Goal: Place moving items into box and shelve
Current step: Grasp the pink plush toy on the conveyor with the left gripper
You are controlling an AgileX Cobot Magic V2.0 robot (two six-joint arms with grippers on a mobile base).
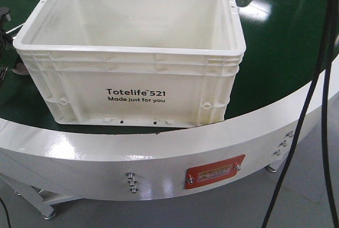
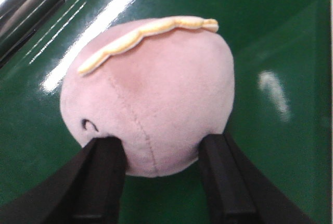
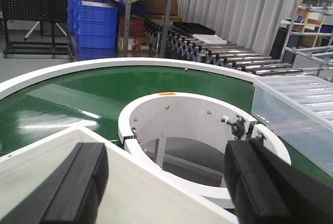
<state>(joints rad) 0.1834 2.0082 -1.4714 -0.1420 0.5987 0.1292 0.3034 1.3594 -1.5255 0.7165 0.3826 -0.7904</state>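
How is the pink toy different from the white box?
The toy is round and pink; the box is rectangular and white. The toy has a yellow frill; the box has black print. The left gripper clamps the toy; nothing holds the box. Both are over the green belt.

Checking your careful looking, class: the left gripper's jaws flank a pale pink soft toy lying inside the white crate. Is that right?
Not quite. The pink soft toy between the left gripper's jaws lies on the green belt, not inside the white crate. The left wrist view shows this.
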